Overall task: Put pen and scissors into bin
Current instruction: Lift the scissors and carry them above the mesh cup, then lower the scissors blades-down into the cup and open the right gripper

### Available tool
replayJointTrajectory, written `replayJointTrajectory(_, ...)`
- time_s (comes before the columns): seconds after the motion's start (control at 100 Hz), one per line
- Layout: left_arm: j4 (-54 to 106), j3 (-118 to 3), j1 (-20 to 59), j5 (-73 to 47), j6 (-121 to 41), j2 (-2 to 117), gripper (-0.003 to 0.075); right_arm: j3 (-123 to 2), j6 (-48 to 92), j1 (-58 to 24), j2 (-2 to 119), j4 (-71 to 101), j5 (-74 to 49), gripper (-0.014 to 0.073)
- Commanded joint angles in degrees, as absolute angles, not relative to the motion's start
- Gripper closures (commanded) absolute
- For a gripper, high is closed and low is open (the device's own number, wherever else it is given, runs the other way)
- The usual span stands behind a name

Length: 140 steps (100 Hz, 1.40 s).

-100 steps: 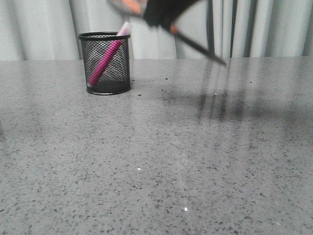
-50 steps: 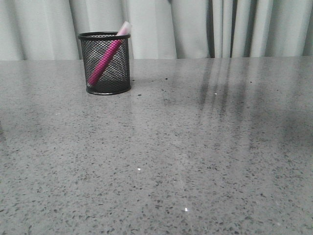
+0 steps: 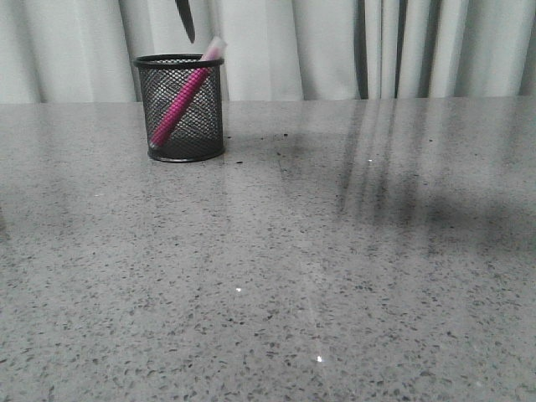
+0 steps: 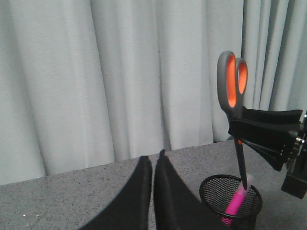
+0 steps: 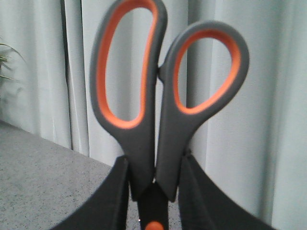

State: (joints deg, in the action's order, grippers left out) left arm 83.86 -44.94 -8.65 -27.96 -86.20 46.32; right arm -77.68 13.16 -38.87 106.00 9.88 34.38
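**Front view: scissors held blade-down over bin**

Front view, left to right: the bin [image 3: 179, 109] stands on the grey table [image 3: 318, 268] at the far left, near the curtain [image 3: 293, 46]. The pen [image 3: 178, 105] is inside it, leaning, pale cap up and resting against the right side of the rim. The tip of the scissors [image 3: 186, 20] blade hangs just above the rim, pointing down, not touching bin or pen. No arm shows in this view.

Left wrist view: the left gripper [image 4: 152, 165] is clenched with its fingers pressed together, holding nothing. To its right, the scissors [image 4: 233, 96] hang upright, handles up, blade tip down at the bin [image 4: 230, 201] mouth beside the pen [image 4: 236, 200]. The right gripper [image 4: 268, 139] grasps them just below the handles.

Right wrist view: the right gripper [image 5: 152, 191] is clamped on the scissors [image 5: 158, 105]. Its fingers [image 5: 103, 201] press both sides of the handle shanks, just above the orange pivot dot. Handle loops are together, so the blades are closed. The table [image 5: 43, 172] lies below at the left.
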Motion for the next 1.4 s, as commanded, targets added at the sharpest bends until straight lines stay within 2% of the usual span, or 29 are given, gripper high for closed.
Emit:
replayJointTrajectory(0.0,86.63,-46.29,-8.26,-27.82,-86.19,45.97,0.0739,-80.38,12.35,-38.88,104.07,9.32,38.75,0.0664)
replayJointTrajectory(0.34,86.63,-46.29,-8.26,-27.82,-86.19,45.97,0.0739,-80.05,12.35,-38.88,108.54,9.32,36.01,0.0664)
replayJointTrajectory(1.23,86.63,-46.29,-8.26,-27.95,-86.19,45.97,0.0739,-74.20,12.35,-38.88,109.12,9.32,36.14,0.0663)
replayJointTrajectory(1.32,86.63,-46.29,-8.26,-27.95,-86.19,45.97,0.0739,-74.10,12.35,-38.88,109.12,9.32,36.14,0.0652)
replayJointTrajectory(1.39,86.63,-46.29,-8.26,-27.95,-86.19,45.97,0.0739,-74.10,12.35,-38.88,109.12,9.32,36.26,0.0605)
